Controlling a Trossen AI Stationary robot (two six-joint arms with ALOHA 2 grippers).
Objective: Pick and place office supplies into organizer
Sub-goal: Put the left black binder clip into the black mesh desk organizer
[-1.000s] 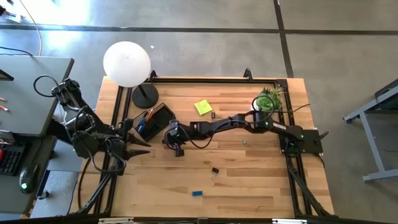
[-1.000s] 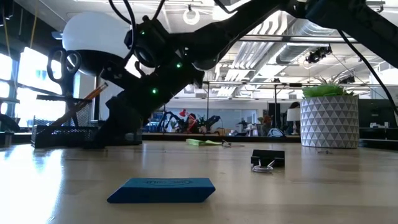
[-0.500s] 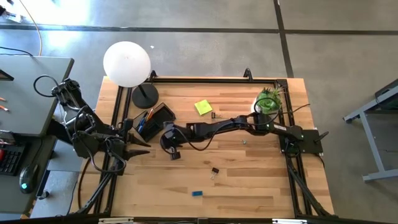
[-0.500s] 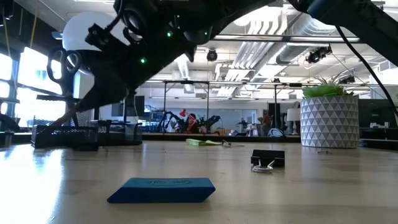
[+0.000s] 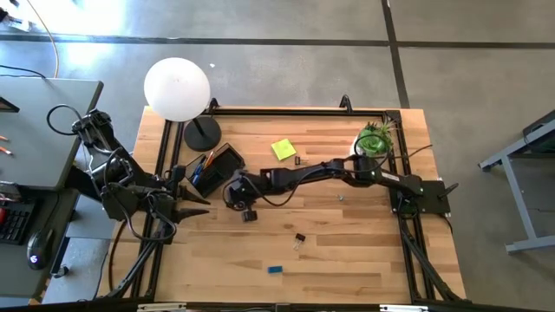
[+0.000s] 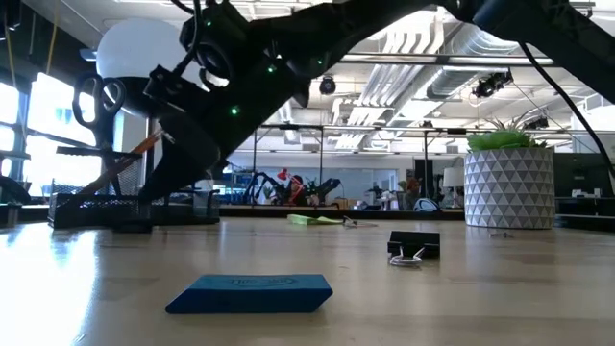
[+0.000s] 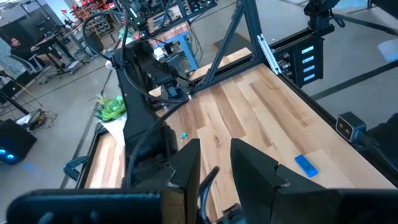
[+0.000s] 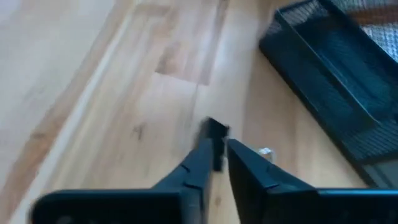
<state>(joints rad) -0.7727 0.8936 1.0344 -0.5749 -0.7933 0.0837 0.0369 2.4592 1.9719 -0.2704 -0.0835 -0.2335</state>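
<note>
Binder clips (image 5: 299, 237): three; eraser (image 5: 275, 269): one.

We note pale striped wood table (image 5: 347, 251). Black mesh organizer (image 5: 217, 165), orange pencils (image 5: 201, 163) inside. Yellow sticky-note pad (image 5: 283, 149). Blue eraser (image 6: 252, 293). Black binder clip (image 6: 414, 245), silver handles. White globe lamp (image 5: 177, 88), black base. Green plant (image 6: 509, 140), white faceted pot.

Bench (image 5: 347, 251): pale wood planks, smooth matt finish, black metal frame along its edge. Organizer (image 8: 336, 81): black wire mesh, matt. Lamp globe (image 5: 177, 88) beside organizer: smooth, white. Eraser (image 6: 252, 293): blue, matt.
</note>
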